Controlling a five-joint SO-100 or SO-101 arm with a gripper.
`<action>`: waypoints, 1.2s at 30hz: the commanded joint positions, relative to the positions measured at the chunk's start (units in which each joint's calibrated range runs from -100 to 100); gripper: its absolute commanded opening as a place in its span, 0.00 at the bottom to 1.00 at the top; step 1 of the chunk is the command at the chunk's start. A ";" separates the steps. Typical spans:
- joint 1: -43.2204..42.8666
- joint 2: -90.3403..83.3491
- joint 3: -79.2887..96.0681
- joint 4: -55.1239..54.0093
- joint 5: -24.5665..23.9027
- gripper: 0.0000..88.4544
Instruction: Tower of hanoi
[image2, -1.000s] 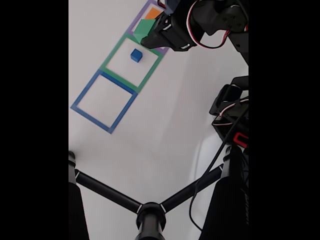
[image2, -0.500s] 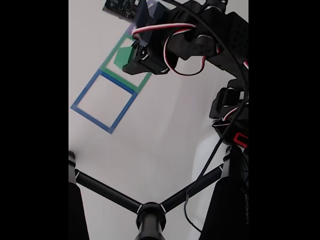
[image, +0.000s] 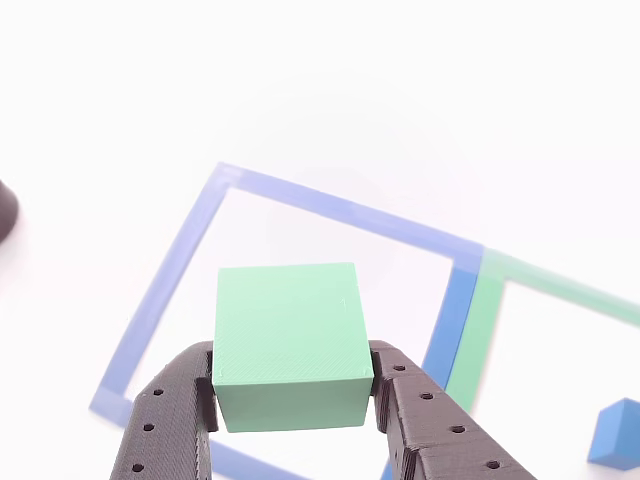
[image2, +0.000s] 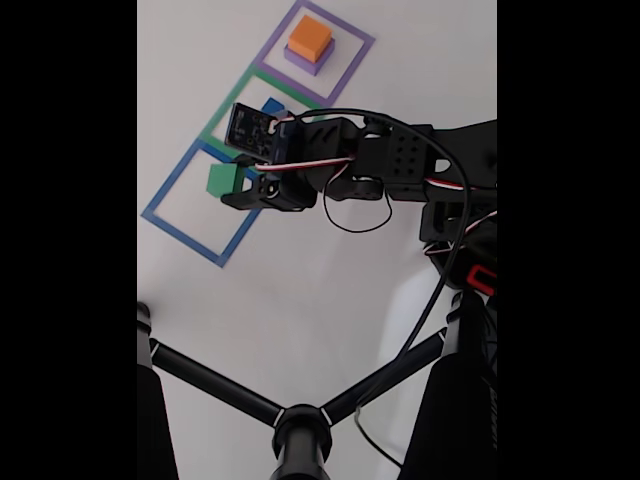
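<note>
A green cube (image: 288, 345) is held between my gripper's (image: 293, 385) black fingers (image: 170, 420), above the blue taped square (image: 330, 210). In the fixed view the same green cube (image2: 222, 178) hangs over the blue square (image2: 208, 205), with the gripper (image2: 232, 186) shut on it. A small blue cube (image: 618, 434) lies inside the green taped square (image: 480, 320); in the fixed view that blue cube (image2: 271, 105) peeks out behind the arm. An orange cube (image2: 310, 37) sits on a purple one (image2: 303, 60) in the purple taped square (image2: 350, 70).
A black tripod hub (image2: 300, 432) with its legs fills the lower part of the fixed view. The arm's base and cables (image2: 465, 235) are at the right. A dark round object (image: 5, 212) sits at the left edge of the other view.
The arm has swung from the purple square past the green square to over the blue square, carrying the green cube. The orange-on-purple stack and blue cube are uncovered again.
</note>
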 joint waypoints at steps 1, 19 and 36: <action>-0.37 6.29 5.11 -19.84 0.59 0.10; 0.59 44.72 3.84 -62.35 0.59 0.10; 0.78 56.11 -0.80 -70.53 0.59 0.10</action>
